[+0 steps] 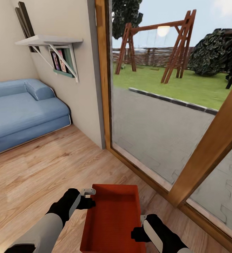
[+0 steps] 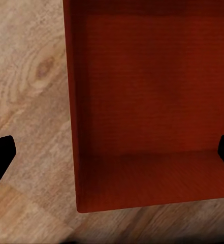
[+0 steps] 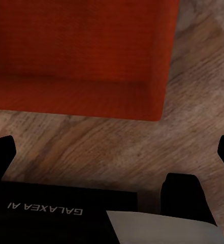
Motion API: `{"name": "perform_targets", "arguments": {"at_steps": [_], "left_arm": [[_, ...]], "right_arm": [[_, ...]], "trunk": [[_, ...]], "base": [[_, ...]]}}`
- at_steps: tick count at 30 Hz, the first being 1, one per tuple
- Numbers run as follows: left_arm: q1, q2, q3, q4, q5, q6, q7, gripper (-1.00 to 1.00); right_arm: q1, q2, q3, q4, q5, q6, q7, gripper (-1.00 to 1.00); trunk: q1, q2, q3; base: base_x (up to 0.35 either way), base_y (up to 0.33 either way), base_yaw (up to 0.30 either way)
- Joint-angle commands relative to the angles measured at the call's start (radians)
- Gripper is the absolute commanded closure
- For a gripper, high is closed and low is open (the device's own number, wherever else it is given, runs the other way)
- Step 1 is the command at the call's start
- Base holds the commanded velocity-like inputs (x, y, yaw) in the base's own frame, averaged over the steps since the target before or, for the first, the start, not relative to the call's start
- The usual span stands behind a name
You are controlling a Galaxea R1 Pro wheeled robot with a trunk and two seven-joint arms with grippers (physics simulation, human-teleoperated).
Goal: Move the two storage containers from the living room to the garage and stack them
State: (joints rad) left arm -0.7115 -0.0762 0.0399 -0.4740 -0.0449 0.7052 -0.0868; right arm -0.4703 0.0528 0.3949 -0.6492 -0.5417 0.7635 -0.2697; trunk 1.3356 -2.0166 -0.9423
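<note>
Btwn both tools [image 1: 89, 197], red bin [image 1: 112, 218], on wood floor [image 1: 42, 172].

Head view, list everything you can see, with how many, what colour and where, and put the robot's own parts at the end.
storage container: one, red-orange, no lid, on the wood floor between the two grippers
wood-plank floor: one, light brown, under the container and the sofa
sofa: one, blue, against the beige wall on the left
wall shelf: one, white with brackets, above the sofa's end
framed pictures: a few, mixed colours, under the shelf
glass door: wood-framed, on the right, looking onto a yard
swing set: one, reddish-brown, on the grass outside
left gripper: one, black, at the container's far left corner
right gripper: one, black, by the container's right wall
</note>
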Motion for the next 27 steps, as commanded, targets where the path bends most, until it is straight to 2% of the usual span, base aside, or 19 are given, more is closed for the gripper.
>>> {"name": "perform_targets", "arguments": {"at_steps": [1, 15, 27], "left_arm": [[0.0, -0.001, 0.004, -0.002, -0.005, 0.005, -0.005, -1.0], [0.0, -0.002, 0.004, -0.002, -0.004, 0.005, -0.005, -1.0], [0.0, -0.002, 0.004, -0.002, -0.005, 0.005, -0.005, -1.0]], "right_arm": [[-0.001, -0.001, 0.004, -0.001, -0.011, 0.002, -0.01, -1.0], [-0.001, -0.001, 0.004, -0.001, -0.011, 0.002, -0.01, -1.0], [0.0, -0.001, 0.004, -0.001, -0.011, 0.002, -0.01, -1.0]], "trunk": [[0.0, 0.0, -0.001], [0.0, 0.0, -0.001], [0.046, -0.084, -0.038]], "base": [[0.0, 0.0, 0.0], [0.0, 0.0, 0.0], [0.0, 0.0, 0.0]]}}
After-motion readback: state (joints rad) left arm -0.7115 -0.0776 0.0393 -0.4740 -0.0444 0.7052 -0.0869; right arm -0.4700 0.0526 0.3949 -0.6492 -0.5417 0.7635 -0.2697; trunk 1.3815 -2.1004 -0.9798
